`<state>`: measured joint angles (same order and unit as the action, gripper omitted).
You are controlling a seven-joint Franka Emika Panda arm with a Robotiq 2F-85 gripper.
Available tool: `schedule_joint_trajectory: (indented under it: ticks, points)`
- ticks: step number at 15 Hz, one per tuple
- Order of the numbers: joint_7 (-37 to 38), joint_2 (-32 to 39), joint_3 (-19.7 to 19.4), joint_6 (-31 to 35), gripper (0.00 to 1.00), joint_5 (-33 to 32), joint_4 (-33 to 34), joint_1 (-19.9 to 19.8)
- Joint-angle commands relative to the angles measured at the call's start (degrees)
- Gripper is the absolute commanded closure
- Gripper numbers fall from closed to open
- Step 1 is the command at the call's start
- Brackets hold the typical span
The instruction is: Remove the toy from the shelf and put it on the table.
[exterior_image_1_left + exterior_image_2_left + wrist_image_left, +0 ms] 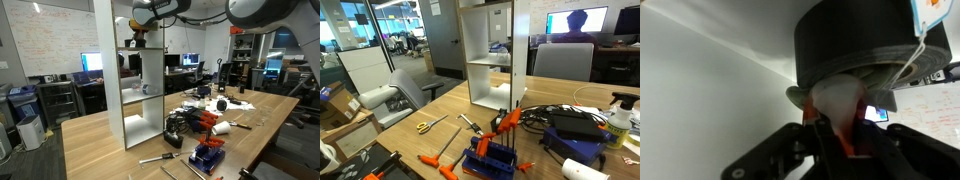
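A tall white shelf (110, 80) stands on the wooden table (100, 140); it also shows in an exterior view (480, 40). My arm reaches into its upper compartment, where my gripper (138, 40) sits. In the wrist view my gripper (840, 135) is shut on the toy (835, 100), a pale white piece with orange sides under a broad dark grey part (860, 45). The fingers press against both sides of the pale piece. The white shelf wall fills the left of the wrist view. The toy is hard to make out in the exterior views.
A small bluish object (146, 88) lies on the middle shelf. On the table near the shelf are black cables (185, 125), a blue tool holder (490, 160) with orange-handled tools, yellow-handled scissors (424, 126) and a white bottle (618, 125). Office chairs and desks stand around.
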<state>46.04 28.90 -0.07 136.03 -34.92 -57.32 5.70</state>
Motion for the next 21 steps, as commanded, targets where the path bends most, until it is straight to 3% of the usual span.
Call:
schedule_joint_trajectory:
  ticks: [1,11,15,21]
  points:
    - [1.18,0.88,-0.83,-1.67,0.95,-0.70,2.02,0.43]
    - [6.50,-7.60,-2.57,-2.37,0.95,-4.44,-6.35,1.46]
    - [8.58,-14.38,-1.74,-3.80,0.95,-6.93,-14.91,2.17]
    - [4.31,-25.21,1.87,-12.73,0.95,-0.12,-29.12,3.01]
